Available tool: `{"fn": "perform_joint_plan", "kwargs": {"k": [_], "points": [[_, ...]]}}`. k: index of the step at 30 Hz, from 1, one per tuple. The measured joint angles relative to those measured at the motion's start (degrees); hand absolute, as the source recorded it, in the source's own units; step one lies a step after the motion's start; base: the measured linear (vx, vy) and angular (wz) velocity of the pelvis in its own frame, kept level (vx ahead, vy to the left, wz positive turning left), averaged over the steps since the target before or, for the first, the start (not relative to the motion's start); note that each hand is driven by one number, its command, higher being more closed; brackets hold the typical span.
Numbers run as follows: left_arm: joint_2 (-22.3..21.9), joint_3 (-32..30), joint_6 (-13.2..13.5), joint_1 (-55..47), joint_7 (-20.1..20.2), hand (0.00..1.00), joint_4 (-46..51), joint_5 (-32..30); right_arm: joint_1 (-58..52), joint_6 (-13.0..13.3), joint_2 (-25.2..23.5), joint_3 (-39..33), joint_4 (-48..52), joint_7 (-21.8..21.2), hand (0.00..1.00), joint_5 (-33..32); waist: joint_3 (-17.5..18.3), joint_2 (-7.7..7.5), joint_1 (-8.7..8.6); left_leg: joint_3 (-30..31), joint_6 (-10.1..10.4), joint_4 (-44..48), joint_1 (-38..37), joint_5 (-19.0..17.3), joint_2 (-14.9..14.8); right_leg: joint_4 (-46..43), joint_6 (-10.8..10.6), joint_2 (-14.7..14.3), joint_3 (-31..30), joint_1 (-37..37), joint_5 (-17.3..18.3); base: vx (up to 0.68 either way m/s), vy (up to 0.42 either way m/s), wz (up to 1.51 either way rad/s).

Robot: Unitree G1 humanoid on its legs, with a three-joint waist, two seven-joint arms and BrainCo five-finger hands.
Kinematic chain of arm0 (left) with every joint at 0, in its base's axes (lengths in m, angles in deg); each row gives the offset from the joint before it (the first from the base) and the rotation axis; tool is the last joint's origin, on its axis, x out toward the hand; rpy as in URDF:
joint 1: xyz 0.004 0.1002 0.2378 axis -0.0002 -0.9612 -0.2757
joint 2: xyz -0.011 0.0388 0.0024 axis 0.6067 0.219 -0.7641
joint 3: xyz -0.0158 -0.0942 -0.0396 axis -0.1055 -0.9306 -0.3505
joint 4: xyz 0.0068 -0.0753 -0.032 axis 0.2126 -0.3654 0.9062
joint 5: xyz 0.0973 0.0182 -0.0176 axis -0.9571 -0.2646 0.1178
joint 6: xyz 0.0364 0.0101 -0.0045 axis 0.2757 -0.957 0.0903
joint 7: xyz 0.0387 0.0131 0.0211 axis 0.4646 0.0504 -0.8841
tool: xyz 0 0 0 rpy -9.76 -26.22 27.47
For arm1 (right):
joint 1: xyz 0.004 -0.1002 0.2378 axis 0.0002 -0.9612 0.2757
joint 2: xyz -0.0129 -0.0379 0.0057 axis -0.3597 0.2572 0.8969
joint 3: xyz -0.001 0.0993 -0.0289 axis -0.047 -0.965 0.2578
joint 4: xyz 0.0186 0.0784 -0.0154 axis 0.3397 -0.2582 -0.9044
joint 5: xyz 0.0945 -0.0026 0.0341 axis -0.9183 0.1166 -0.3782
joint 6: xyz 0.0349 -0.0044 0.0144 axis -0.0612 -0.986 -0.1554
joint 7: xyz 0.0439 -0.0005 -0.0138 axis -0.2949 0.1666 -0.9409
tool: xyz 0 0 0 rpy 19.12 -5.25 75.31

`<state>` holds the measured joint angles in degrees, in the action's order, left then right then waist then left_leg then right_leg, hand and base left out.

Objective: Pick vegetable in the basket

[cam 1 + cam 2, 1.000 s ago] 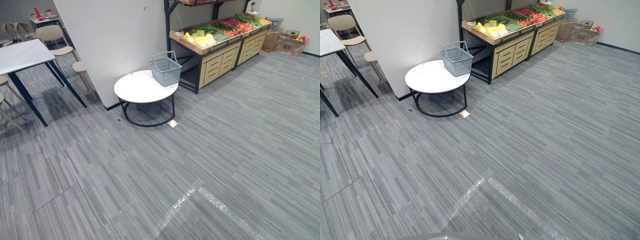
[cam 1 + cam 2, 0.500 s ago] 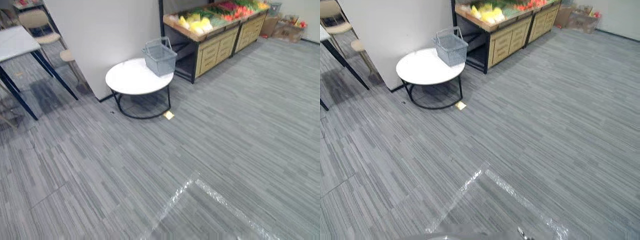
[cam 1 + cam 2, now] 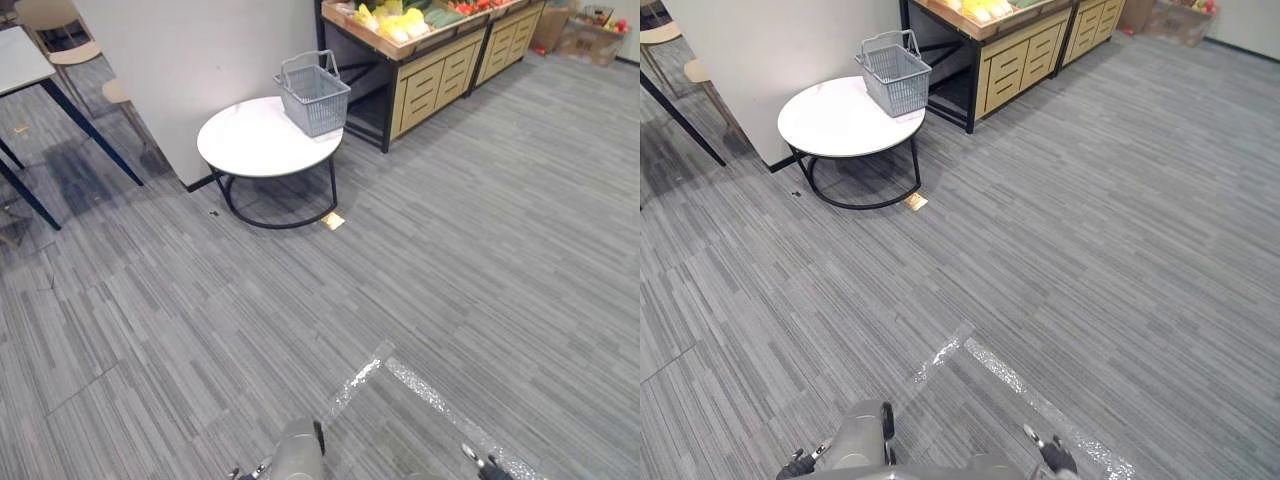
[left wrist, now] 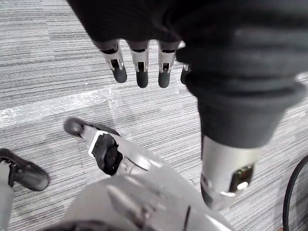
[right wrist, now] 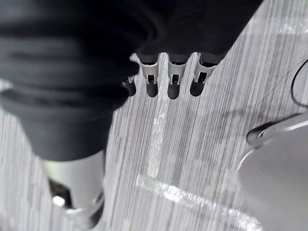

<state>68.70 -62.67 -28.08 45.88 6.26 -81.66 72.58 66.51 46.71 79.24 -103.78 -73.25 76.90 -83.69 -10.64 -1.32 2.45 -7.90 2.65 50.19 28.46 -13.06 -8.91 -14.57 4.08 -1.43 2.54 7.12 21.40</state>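
Left hand (image 4: 141, 72) and right hand (image 5: 173, 82) are held over the floor (image 3: 480, 230), fingers straight and loosely spread, with nothing grasped. Far ahead, a stand (image 3: 430, 85) is set at the back of the room. Its top tray is filled with vegetables (image 3: 395, 20): yellow ones nearest, green and red ones beyond. A round table (image 3: 250, 145) is placed just beside the stand's near end and close to a wall (image 3: 200, 60). A basket (image 3: 313, 95) is stood upright at the table's rim on the stand's side, handles raised; what it holds cannot be told. Wide open floor is seen between the table and the hands, crossed by a tape line (image 3: 420, 383). A yellow tag (image 3: 332, 221) is seen by the table's foot. The vegetables and the basket are well apart from both hands.
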Motion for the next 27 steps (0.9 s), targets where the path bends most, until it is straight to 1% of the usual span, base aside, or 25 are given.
{"fn": "perform_joint_plan", "kwargs": {"k": [1,2,3,5,6,7,8,9,10,11,12,13,14,15,16,17,18,19,21,22,23,24,25,26,27], "points": [[-0.05,0.45,0.17,-0.03,0.01,0.00,0.20,0.95,0.96,0.03,-0.71,1.23,0.09,-0.03,0.00,0.00,-0.14,-0.04,0.23,-2.08,-0.07,-6.92,0.77,0.65,0.43,2.08,-0.52,0.85,-0.48,2.20,-0.07,0.45,0.151,-0.23],[-0.08,0.46,0.37,-0.27,-0.02,0.00,0.17,1.11,1.59,0.12,-0.78,2.13,0.28,-0.04,0.00,0.04,-0.20,-0.15,0.87,-4.31,-0.24,-14.74,1.22,2.68,0.54,4.50,-1.13,1.90,-1.02,4.51,-0.12,0.48,0.168,-0.26],[-0.16,0.47,0.53,-0.20,-0.02,0.00,0.24,1.17,1.91,0.10,-0.92,2.13,0.28,-0.04,0.00,0.04,-0.20,-0.16,1.24,-4.63,-0.09,-18.94,1.41,4.13,0.63,5.58,-1.23,2.42,-1.43,5.67,-0.14,0.52,0.204,-0.40],[-0.77,0.02,0.93,-0.28,-0.09,0.00,0.66,1.29,2.64,0.18,-1.72,2.19,0.53,-0.03,0.00,0.06,0.06,-0.10,3.03,-3.16,0.31,-32.58,1.27,8.55,0.07,7.43,-2.41,4.25,-3.85,8.29,0.40,0.63,0.317,-0.75],[-0.79,-0.98,0.89,-0.89,-0.05,0.00,0.54,1.28,2.87,0.27,-2.33,1.87,0.65,-0.04,0.00,0.05,0.44,-0.32,3.21,-3.33,1.12,-32.03,1.20,14.47,0.08,6.82,-2.34,5.75,-5.53,9.22,0.39,0.62,0.348,-0.77],[-0.59,-1.24,0.93,-1.07,-0.04,0.00,0.61,1.26,2.96,0.27,-2.98,1.60,0.72,-0.04,0.00,0.06,0.98,-0.67,3.65,-4.24,0.64,-31.40,1.02,16.10,0.47,5.39,-2.14,6.93,-6.47,8.67,0.26,0.62,0.354,-0.65],[0.16,-1.57,1.19,-0.72,0.05,0.00,0.65,1.11,3.36,0.24,-4.68,-0.15,0.70,-0.41,0.00,0.08,1.61,-2.80,4.03,-6.09,-1.95,-29.37,1.36,14.62,1.68,1.60,-4.85,9.48,-7.25,6.20,-1.45,0.64,0.348,-0.48],[0.49,-1.86,1.14,-0.31,0.02,0.00,0.63,0.76,3.64,0.23,-5.63,-2.47,0.65,-0.42,0.00,0.08,1.95,-3.71,3.90,-7.16,-4.68,-25.67,1.45,11.93,2.62,-1.79,-6.47,11.16,-7.91,4.95,-4.86,0.65,0.348,-0.32],[0.68,-1.78,1.06,-0.20,0.01,0.00,0.61,0.75,3.51,0.20,-5.58,-3.11,0.45,-0.41,0.00,0.09,2.28,-4.06,3.78,-7.43,-5.33,-24.42,0.99,10.33,3.31,-3.24,-6.46,11.83,-8.09,4.82,-6.91,0.70,0.364,-0.09],[1.34,-0.71,1.00,-0.20,-0.10,0.00,0.55,0.52,3.32,0.19,-5.50,-5.28,0.20,-0.45,0.00,0.12,3.04,-4.99,3.51,-8.09,-6.18,-23.86,-1.27,7.49,5.05,-8.31,-6.81,12.89,-8.56,3.58,-11.98,0.72,0.362,-0.01],[2.22,0.72,0.77,-0.05,-0.14,0.00,0.43,0.17,3.33,0.24,-5.42,-7.00,0.20,-0.43,0.00,0.76,3.10,-5.36,3.18,-8.78,-6.71,-25.50,-5.72,5.14,6.66,-16.32,-7.92,13.34,-9.36,0.90,-20.60,0.82,0.408,-0.01],[2.50,1.44,0.71,-0.09,-0.22,0.00,0.37,-0.03,3.23,0.31,-5.34,-7.27,0.19,-0.41,0.00,1.32,3.17,-5.36,2.66,-8.82,-6.90,-27.11,-8.12,4.33,7.38,-21.13,-9.57,13.48,-9.51,-1.10,-27.01,0.64,0.309,-0.02],[3.00,2.69,0.62,0.15,-0.40,0.00,0.55,-1.56,2.65,0.54,-5.16,-6.89,0.25,-0.45,0.00,2.22,3.23,-5.39,2.32,-9.02,-7.08,-29.53,-12.68,3.14,8.40,-33.95,-13.10,14.16,-9.48,-6.50,-31.81,0.64,0.299,0.00],[3.85,4.29,0.36,0.30,-0.55,0.00,0.54,-2.41,2.21,0.94,-5.15,-6.28,0.45,-0.53,0.00,2.31,3.35,-5.47,1.88,-9.10,-7.40,-31.49,-17.20,2.39,9.50,-45.39,-13.70,14.61,-8.33,-12.53,-31.82,0.50,0.209,0.01],[4.08,4.52,0.10,0.41,-0.55,0.00,0.54,-2.72,1.88,0.98,-5.15,-5.80,0.43,-0.53,0.00,2.32,3.26,-5.31,1.51,-8.95,-7.61,-32.59,-19.33,2.24,9.99,-49.45,-13.42,14.67,-7.59,-15.13,-31.55,0.58,0.218,0.08],[3.88,4.65,-0.08,1.31,-0.57,0.00,0.77,-3.15,1.19,1.27,-4.92,-5.29,1.40,-0.66,0.00,2.41,2.97,-4.60,0.71,-8.47,-7.85,-35.79,-24.07,2.06,10.78,-55.81,-12.90,14.46,-6.05,-20.45,-28.71,0.39,0.113,0.06],[3.60,4.72,-0.11,1.84,-0.62,0.00,0.77,-3.23,1.08,1.40,-4.68,-5.36,2.42,-0.71,0.00,2.54,2.88,-4.46,0.58,-8.24,-7.78,-37.53,-26.55,1.87,10.91,-57.68,-12.42,14.28,-5.13,-22.71,-26.77,0.55,0.135,0.23],[2.65,4.73,-0.06,3.39,-0.77,0.00,1.30,-3.26,0.64,1.58,-3.90,-5.39,3.63,-0.67,0.00,2.92,2.07,-3.20,-0.63,-6.90,-7.70,-41.16,-32.68,1.70,11.33,-57.58,-11.82,14.79,-1.73,-28.53,-21.43,0.44,0.084,0.33],[1.54,4.90,-0.04,4.89,-0.92,0.00,2.05,-3.25,-0.17,1.69,-3.81,-5.38,4.52,-0.59,0.00,3.20,2.07,-2.99,-1.32,-5.72,-7.45,-42.46,-35.65,0.93,11.21,-53.79,-10.97,15.37,0.77,-31.16,-18.79,0.37,0.024,0.51],[0.28,5.63,0.04,6.77,-1.21,0.00,3.25,-3.25,-1.15,1.79,-3.78,-5.55,4.86,-0.54,0.00,3.00,2.10,-2.94,-1.99,-4.49,-6.96,-43.19,-38.10,-0.71,10.75,-48.01,-9.71,16.30,3.60,-33.13,-17.25,0.38,-0.056,0.62],[-0.07,6.54,0.08,7.90,-1.60,0.00,3.52,-3.25,-1.14,2.09,-3.56,-5.41,5.32,-0.50,0.00,3.17,2.11,-2.78,-2.48,-3.70,-6.02,-43.24,-39.30,-2.23,10.14,-41.35,-9.08,17.07,6.32,-33.85,-16.88,0.47,-0.117,0.57],[-1.13,7.20,0.19,9.06,-2.04,0.00,3.53,-3.23,-1.22,2.18,-3.27,-5.42,5.19,-0.41,0.00,3.24,2.27,-2.46,-2.33,-3.32,-5.28,-43.98,-41.27,-3.18,9.33,-29.49,-8.91,17.39,10.00,-33.59,-17.11,0.42,-0.139,0.35],[-1.95,7.19,0.27,9.54,-2.20,0.00,3.57,-3.23,-1.21,2.20,-3.17,-5.44,5.21,-0.37,0.00,3.28,2.38,-2.19,-2.41,-2.83,-4.64,-44.24,-42.02,-3.80,8.76,-22.72,-8.97,17.24,11.70,-33.33,-17.33,0.46,-0.201,0.24],[-2.45,7.14,0.46,10.27,-2.55,0.00,3.83,-3.12,-1.17,2.24,-3.20,-5.51,5.25,-0.34,0.00,3.29,2.46,-1.73,-2.76,-2.22,-3.24,-44.11,-42.99,-5.39,7.71,-10.07,-9.38,16.33,12.91,-32.78,-18.47,0.51,-0.246,0.24],[-3.35,7.09,0.82,10.47,-2.69,0.00,4.77,-3.08,-1.16,2.20,-3.12,-5.50,5.22,-0.35,0.00,3.34,2.46,-1.62,-2.86,-1.55,-1.94,-43.96,-44.07,-7.10,7.00,-1.55,-9.70,15.35,11.73,-32.59,-19.44,0.53,-0.270,0.27]]}}
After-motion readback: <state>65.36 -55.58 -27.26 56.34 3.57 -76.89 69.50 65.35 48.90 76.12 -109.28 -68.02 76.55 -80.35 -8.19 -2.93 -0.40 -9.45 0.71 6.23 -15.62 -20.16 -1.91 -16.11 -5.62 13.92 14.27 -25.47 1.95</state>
